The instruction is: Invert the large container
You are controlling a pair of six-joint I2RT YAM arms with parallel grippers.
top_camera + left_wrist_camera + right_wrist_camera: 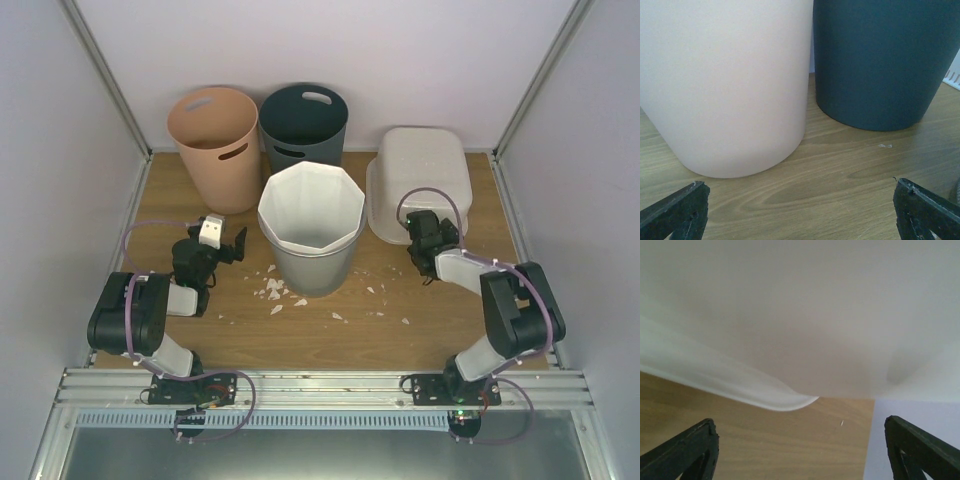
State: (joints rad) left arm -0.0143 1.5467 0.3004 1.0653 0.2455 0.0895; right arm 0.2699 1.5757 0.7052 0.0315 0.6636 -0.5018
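The large container [420,178], a wide translucent-white tub, sits at the back right with its flat base up and its rolled rim down on the wooden table. My right gripper [420,238] is at the tub's near rim, open, with nothing between its fingers. In the right wrist view the tub's wall [805,315] fills the upper frame and its rim [765,395] curves just beyond the open right gripper [800,455]. My left gripper [228,238] stands open at the left, facing the pink bin, far from the tub. In the left wrist view the left gripper [800,212] holds nothing.
A pink bin [215,145] and a dark blue-grey bin [303,125] stand at the back left. A tall white faceted bin [312,225] stands in the middle between the arms. White scraps [272,290] lie on the table in front of it. White walls enclose the table.
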